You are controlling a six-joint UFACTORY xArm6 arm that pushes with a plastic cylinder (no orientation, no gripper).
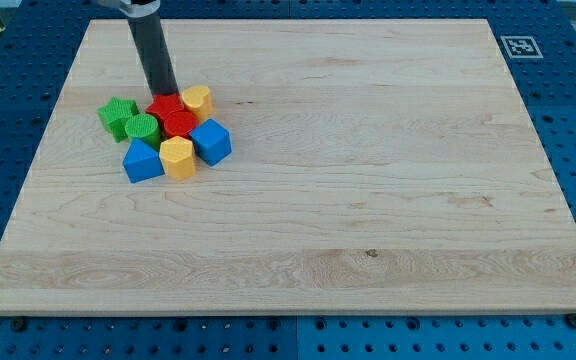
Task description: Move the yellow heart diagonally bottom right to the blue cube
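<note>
My tip (164, 95) is at the top of a tight cluster of blocks in the view's upper left. It sits against the upper edge of a red block (165, 106), just left of the yellow heart (197, 99). The blue cube (211, 141) lies below and slightly right of the yellow heart, close to it. A second red block (179, 124) sits between them, to the left.
A green star (118, 118) and a round green block (142, 127) form the cluster's left side. A second blue block (142, 160) and a yellow hexagonal block (177, 157) form its bottom. The wooden board (368, 200) lies on a blue perforated table.
</note>
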